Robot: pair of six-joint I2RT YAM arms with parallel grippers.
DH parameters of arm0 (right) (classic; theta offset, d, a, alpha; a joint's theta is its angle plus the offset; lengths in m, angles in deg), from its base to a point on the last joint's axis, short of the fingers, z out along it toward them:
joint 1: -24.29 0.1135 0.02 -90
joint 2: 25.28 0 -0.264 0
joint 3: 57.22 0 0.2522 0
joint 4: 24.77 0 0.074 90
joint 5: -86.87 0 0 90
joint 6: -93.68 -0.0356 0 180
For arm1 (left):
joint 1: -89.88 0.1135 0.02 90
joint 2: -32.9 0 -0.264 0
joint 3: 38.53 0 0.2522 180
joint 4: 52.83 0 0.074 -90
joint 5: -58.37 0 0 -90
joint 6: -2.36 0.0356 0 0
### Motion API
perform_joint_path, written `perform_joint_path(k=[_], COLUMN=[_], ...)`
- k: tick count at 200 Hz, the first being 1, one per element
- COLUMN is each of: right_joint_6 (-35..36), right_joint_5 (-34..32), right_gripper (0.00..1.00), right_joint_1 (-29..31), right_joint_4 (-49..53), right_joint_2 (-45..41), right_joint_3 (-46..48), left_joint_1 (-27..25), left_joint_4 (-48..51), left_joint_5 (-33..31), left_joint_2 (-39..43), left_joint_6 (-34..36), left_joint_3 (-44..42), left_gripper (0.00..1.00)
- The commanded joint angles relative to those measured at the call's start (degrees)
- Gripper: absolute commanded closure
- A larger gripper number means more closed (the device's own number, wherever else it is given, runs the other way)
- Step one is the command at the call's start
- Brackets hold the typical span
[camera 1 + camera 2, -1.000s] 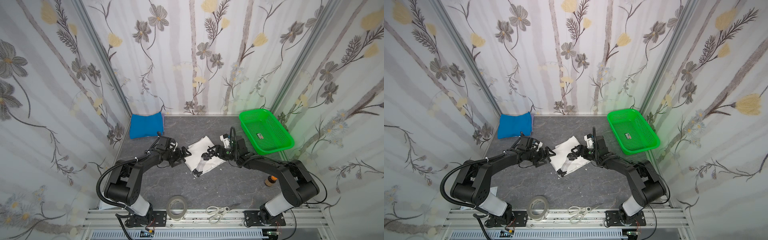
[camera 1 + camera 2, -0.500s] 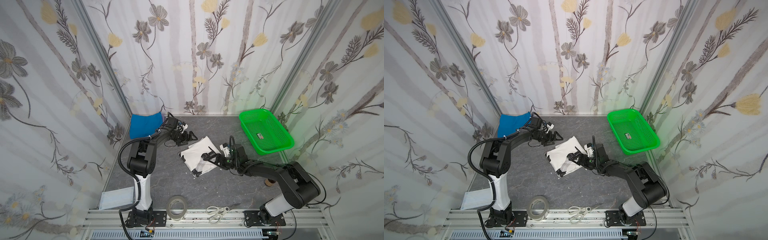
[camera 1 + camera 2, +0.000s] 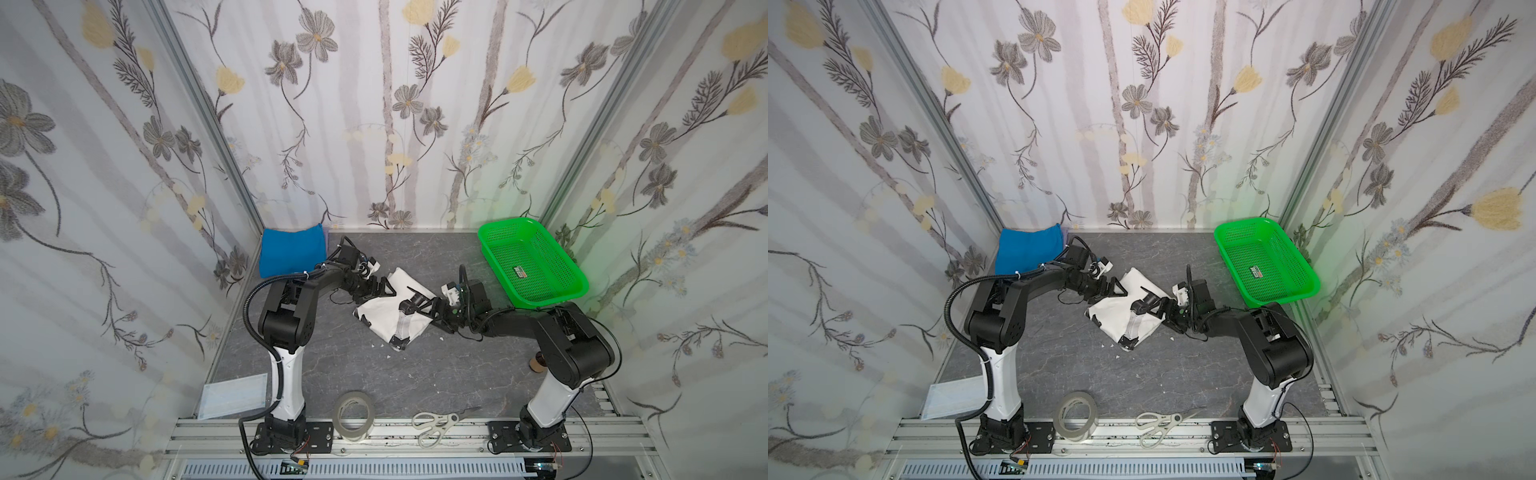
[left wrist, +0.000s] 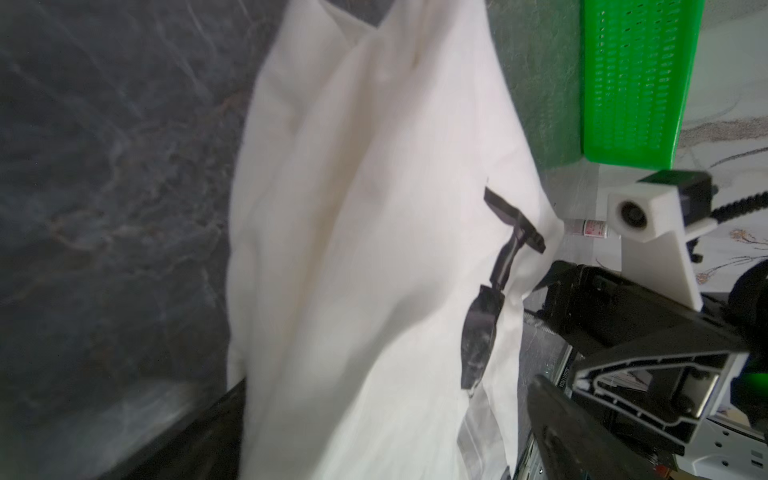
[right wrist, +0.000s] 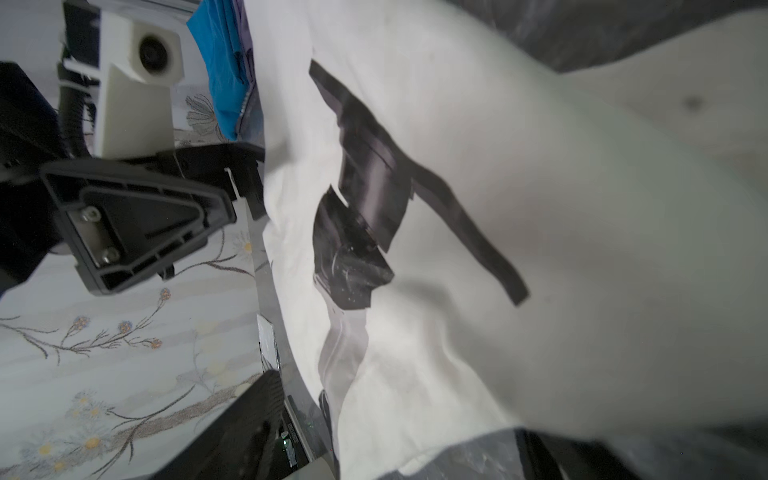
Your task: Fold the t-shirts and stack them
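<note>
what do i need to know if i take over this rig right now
Grip: left pincer open at the left edge of the white shirt; right pincer open over its right side. Neither is clamped on cloth.
Things: blue shirt in the far left corner; white shirt mid-table.
Done: blue shirt folded flat; white shirt partly folded, rumpled.
Left: finish folding the white shirt, then stack it, probably on the blue shirt.

The printed t-shirt (image 3: 386,316) lies at the centre; the folded t-shirt (image 3: 291,251) sits back-left, the basket (image 3: 552,297) back-right, seemingly holding a small tag (image 3: 519,271).
</note>
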Motion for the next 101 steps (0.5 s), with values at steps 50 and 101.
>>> perform_joint_path(k=[50, 101], right_joint_6=[14.89, 17.94], right_joint_5=[-3.9, -6.64], right_gripper=[0.15, 0.15], right_joint_1=[-2.21, -0.49], right_joint_4=[19.54, 23.76], right_joint_2=[-1.87, -8.37], right_joint_3=[-12.18, -10.48], left_joint_1=[-3.45, 2.81], left_joint_4=[-5.73, -12.13], left_joint_5=[-14.19, -10.59], left_joint_2=[14.05, 15.81], left_joint_6=[-11.18, -17.86], left_joint_3=[-15.45, -20.46], left_gripper=[0.0, 0.0])
